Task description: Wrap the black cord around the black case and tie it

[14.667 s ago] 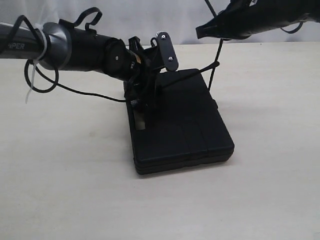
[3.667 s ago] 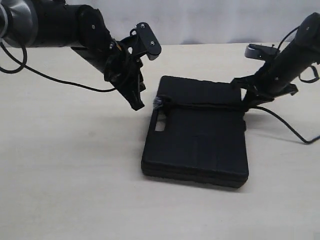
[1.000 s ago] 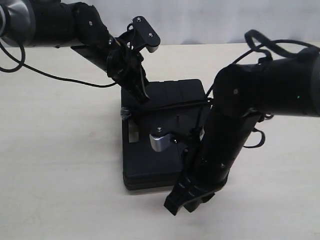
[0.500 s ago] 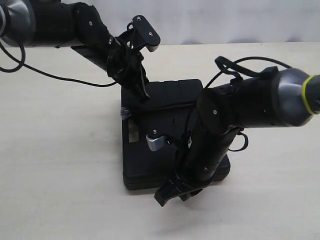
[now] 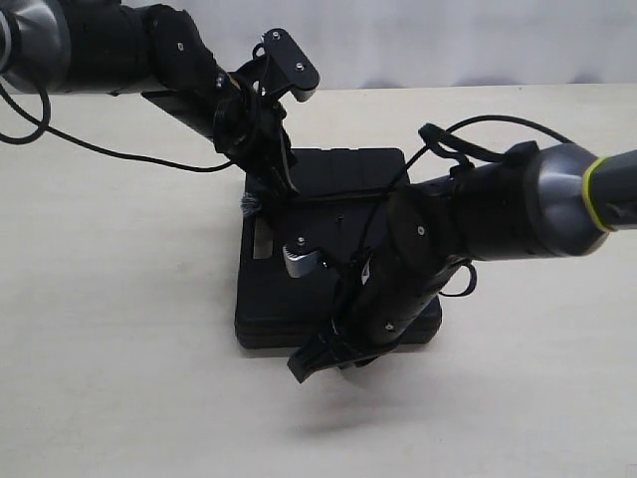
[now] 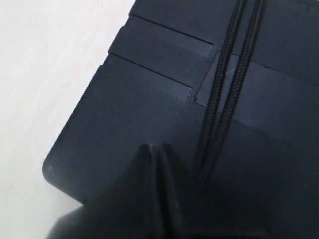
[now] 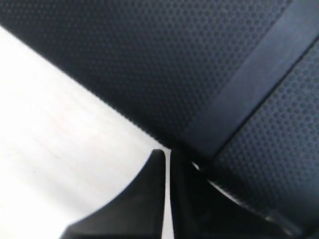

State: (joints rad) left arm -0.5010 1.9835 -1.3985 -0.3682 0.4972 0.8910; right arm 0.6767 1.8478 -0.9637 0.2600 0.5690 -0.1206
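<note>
black case (image 5: 338, 169) shifted, right gripper (image 5: 301, 365) swung leftward — (closed)

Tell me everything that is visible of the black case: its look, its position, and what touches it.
The black case is a flat rectangular box of dimpled black plastic with a grooved lid and a handle slot. It lies flat on the pale table. The black cord crosses its lid in two strands. The left gripper, fingers shut, is at the lid beside the cord; the right gripper, also shut, is at its near edge.
</note>
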